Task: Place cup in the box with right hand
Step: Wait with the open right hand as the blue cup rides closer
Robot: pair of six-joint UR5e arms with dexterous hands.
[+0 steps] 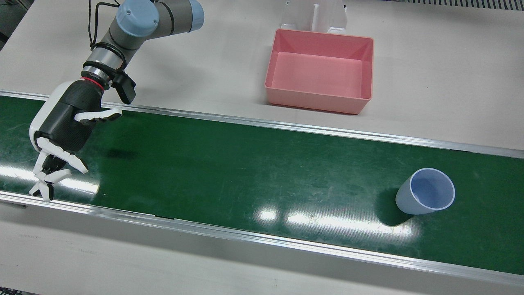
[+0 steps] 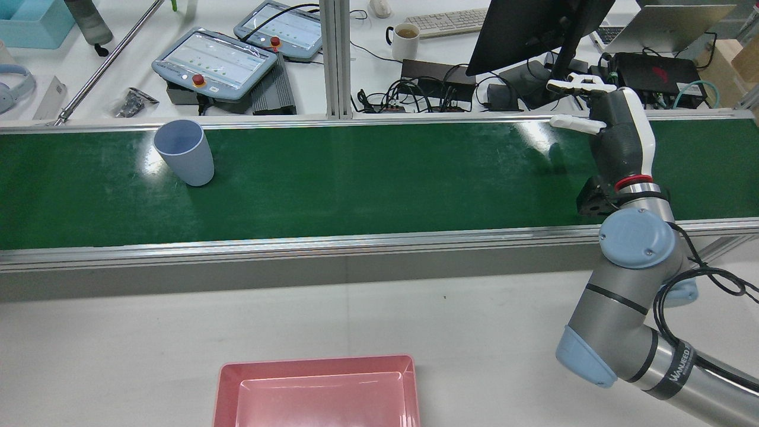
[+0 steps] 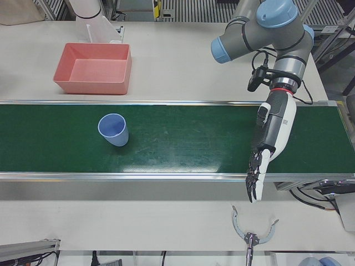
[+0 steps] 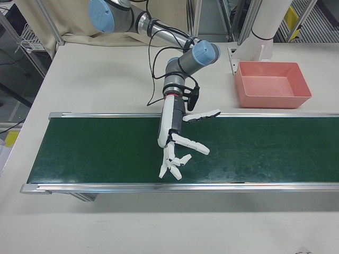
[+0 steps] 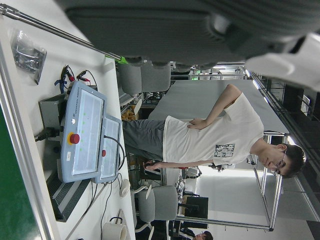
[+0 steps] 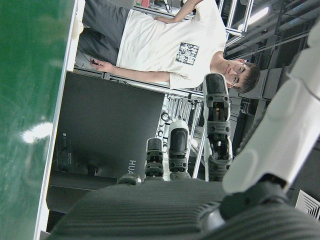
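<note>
Between cup (image 1: pixel 425 196) and open right robot hand (image 1: pixel 61 131), bare green belt (image 1: pixel 245 172).

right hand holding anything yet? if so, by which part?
Nothing held. The right hand is open over the belt, fingers spread, far from the cup, which stands upright and untouched.

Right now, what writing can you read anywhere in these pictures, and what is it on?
"HUAWEI", only partly visible, on the back of the black monitor.
"WANEED", roughly, on the black band of the right arm; hard to read.
Print on the person's white T-shirt: too small.
Pendant screens: too blurred.
</note>
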